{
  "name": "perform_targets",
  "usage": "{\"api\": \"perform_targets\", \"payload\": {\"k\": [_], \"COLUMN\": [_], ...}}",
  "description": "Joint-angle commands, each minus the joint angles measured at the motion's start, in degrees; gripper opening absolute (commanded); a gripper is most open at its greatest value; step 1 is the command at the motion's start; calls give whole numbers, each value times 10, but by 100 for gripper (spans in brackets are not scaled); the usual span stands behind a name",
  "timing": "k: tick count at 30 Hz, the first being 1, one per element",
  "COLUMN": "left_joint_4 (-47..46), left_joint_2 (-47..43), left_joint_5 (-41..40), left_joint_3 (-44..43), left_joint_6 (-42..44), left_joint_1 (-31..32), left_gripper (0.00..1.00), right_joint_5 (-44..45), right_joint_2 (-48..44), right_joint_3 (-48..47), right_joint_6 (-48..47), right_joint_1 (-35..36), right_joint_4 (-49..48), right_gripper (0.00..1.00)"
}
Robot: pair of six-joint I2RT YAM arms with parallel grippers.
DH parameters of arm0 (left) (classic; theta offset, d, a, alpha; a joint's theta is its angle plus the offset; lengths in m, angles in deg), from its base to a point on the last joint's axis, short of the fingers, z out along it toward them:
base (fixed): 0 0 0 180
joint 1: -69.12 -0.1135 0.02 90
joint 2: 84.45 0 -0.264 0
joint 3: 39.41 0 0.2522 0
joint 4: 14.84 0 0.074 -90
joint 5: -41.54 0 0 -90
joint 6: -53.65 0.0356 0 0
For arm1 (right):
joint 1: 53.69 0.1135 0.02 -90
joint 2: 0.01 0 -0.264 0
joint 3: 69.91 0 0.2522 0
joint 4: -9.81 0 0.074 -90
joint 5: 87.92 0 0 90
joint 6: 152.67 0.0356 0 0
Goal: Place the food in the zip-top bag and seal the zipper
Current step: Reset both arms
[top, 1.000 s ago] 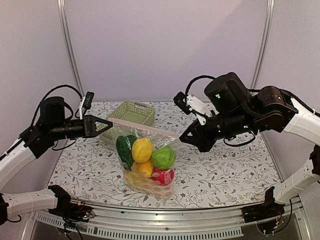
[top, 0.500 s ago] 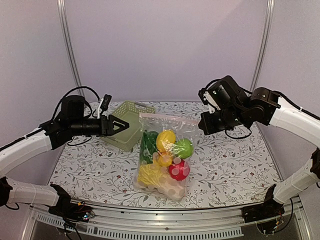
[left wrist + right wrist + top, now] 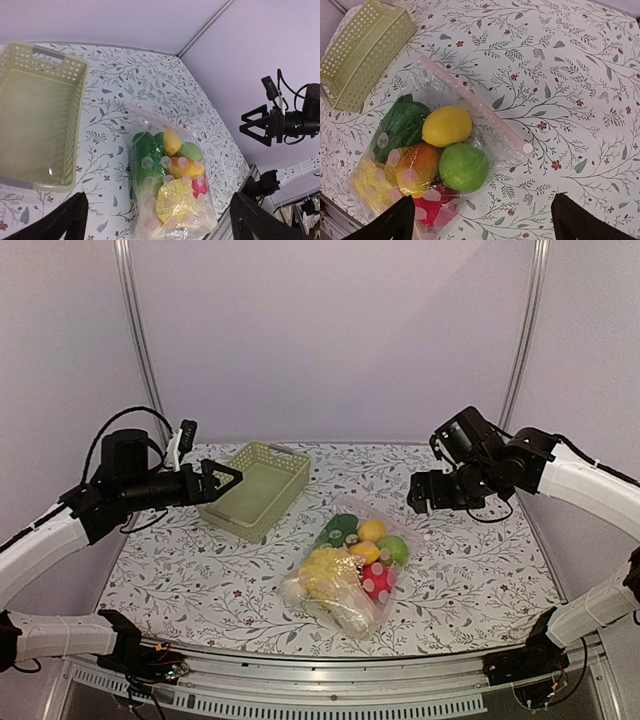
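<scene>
A: Bag pos?
B: Zip-top bag lies flat on bench nr front edge, all food inside. Zipper runs along its far end.
A: End effectors?
B: Left end effector is spread wide w/ nothing held, raised by basket. Right end effector is also wide apart, empty, up beyond bag's far-right corner.
</scene>
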Motion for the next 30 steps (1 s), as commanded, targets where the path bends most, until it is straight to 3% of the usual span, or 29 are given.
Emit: {"api": "perform_targets", "payload": {"k": [1,6,14,20,30], "left_joint_4": [52,86,46,-30,-197], "left_joint_2": [-61,-102,-113,-166,-259], "left_joint_5": [-75,-128,-104,-270,-316], "left_joint_3": [24,41,67,139,289], "left_joint_6": [17,38,24,35,60], "left_joint_1": [-52,-127,-299,-312,-304], "left_gripper": [100,100,100,100,100], "right_joint_5": [-5,-23,-29,-29,111], "right_joint_2": [-31,-67,-179,-280,-431], "right_joint_3": [24,76,192,284,475], "right_joint_6": [-1,3,7,-6,-92], "right_joint_1": [-34,-92,-228,-320,-330], "right_joint_4": [-17,-58,-141,-212,-404], "right_gripper": [99,99,99,99,99]}}
